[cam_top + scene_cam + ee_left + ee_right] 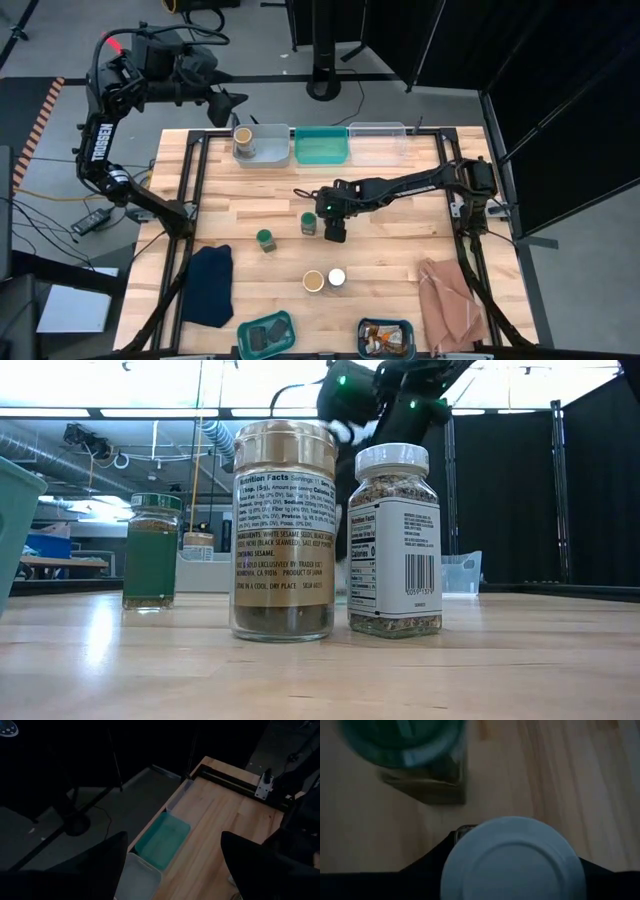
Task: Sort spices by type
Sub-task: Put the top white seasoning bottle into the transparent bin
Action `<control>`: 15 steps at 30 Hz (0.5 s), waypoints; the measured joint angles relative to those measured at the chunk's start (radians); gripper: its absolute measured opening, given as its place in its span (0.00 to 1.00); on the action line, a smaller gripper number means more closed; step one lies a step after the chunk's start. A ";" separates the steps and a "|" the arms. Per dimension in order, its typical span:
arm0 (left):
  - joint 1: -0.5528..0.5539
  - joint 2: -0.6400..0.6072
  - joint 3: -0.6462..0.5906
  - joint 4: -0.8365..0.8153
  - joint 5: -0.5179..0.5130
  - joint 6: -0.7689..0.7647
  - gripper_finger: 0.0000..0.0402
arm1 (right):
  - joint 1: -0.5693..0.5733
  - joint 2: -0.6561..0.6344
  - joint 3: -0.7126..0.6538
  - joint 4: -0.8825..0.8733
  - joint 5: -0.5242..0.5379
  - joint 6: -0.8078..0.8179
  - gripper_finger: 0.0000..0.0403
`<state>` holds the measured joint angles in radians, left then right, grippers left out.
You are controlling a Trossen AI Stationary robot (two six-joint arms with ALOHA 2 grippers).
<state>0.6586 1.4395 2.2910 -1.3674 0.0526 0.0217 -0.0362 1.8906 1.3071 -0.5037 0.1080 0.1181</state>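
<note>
Sorting looks partly done. A tan-topped jar (pixel 242 135) already stands in the grey bin (pixel 268 148) at the table's far edge, the near teal bin (pixel 284 322) holds something dark, and the near dark blue-teal bin (pixel 386 324) holds brown items too small to name. The far teal bin (pixel 321 146) and far clear bin (pixel 377 141) look unfilled. Still loose on the wood are two green-topped jars (pixel 265 238), a second tan-topped jar (pixel 313 280) and a white-topped jar (pixel 336 277) just beside it. The right gripper (pixel 335 232) is low over mid-table; only its wrist view shows another white-lidded jar (pixel 512 860) sitting between its fingers, which flank the lid and have gripped the jar. The overhead view hides that jar under the arm. The left gripper (pixel 172 857) waits high beyond the far left corner, fingers spread wide and holding nothing. The table-level view alone lets the labels on the near jars be read.
</note>
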 joint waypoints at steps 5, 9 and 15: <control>0.000 0.000 0.000 0.000 0.000 0.000 0.81 | -0.045 -0.121 0.000 -0.018 0.005 -0.025 0.50; 0.000 0.000 0.000 0.000 0.000 0.001 0.81 | -0.117 -0.232 0.000 -0.061 0.057 -0.042 0.50; 0.000 0.000 0.000 0.000 0.000 0.005 0.81 | -0.309 -0.363 0.002 -0.164 0.140 0.032 0.50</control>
<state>0.6586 1.4395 2.2910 -1.3674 0.0527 0.0271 -0.3456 1.5272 1.3094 -0.6682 0.2485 0.1504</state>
